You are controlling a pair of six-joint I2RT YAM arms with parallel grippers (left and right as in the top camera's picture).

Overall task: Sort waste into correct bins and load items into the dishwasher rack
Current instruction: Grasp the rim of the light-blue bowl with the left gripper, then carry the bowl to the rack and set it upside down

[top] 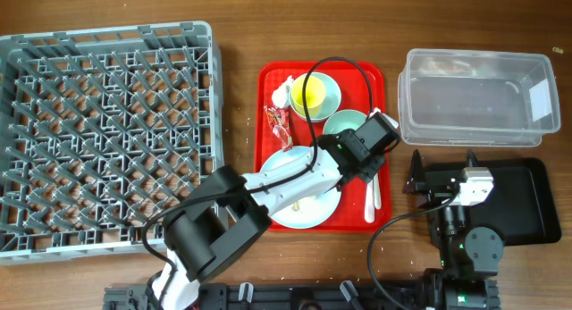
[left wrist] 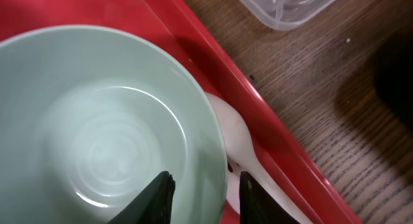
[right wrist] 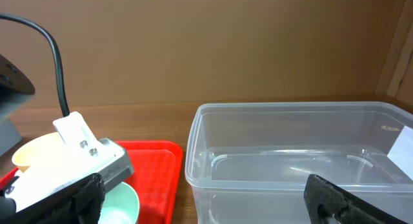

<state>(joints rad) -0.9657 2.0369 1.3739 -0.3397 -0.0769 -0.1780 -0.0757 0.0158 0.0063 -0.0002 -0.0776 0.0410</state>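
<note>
The left end effector [left wrist: 205,185], angled steeply down, straddled the smooth rim of the round mint-green bowl [left wrist: 97,133], one finger inside and one outside. The bowl sat on the glossy red tray [left wrist: 258,114] beside a white plastic spoon [left wrist: 235,130]. The right end effector [right wrist: 203,188] was level, its fingers spread wide, facing the clear rectangular tub [right wrist: 290,140] on the wood-grain tabletop [left wrist: 335,88].

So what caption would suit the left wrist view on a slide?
Left end effector straddling the rim of a mint-green bowl, a white spoon beside it on the red tray.
</note>
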